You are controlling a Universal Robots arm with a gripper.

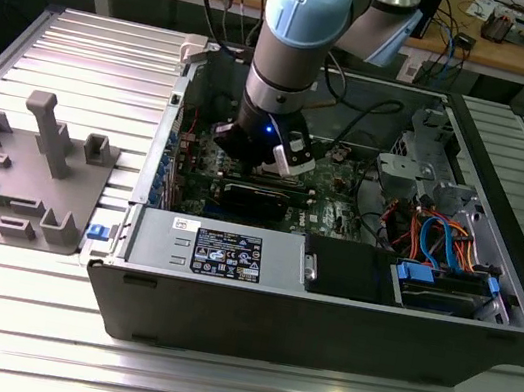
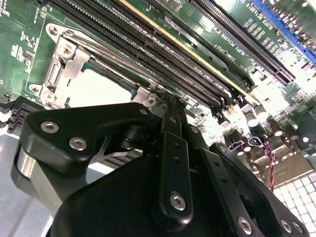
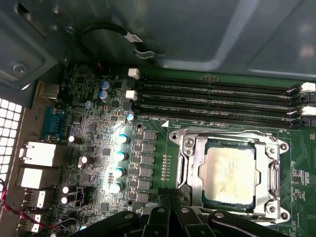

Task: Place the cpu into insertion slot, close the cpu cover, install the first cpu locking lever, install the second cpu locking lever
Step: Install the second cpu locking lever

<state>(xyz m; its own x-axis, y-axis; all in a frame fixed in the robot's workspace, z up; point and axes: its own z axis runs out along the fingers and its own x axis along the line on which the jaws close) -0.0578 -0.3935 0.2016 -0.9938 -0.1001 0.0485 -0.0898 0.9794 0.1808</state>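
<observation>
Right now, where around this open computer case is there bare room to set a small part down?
The ribbed metal table is bare behind the grey fixture tray, and again along the front of the case. Inside it is crowded: the arm's claw sits at the chip socket, memory slots run beside it, and cables fill the exterior view's right.

My black gripper (image 3: 170,207) sits over a green board (image 3: 89,143); the chip (image 3: 229,169) is pale silver inside its shiny grey metal cover (image 3: 190,163).
</observation>
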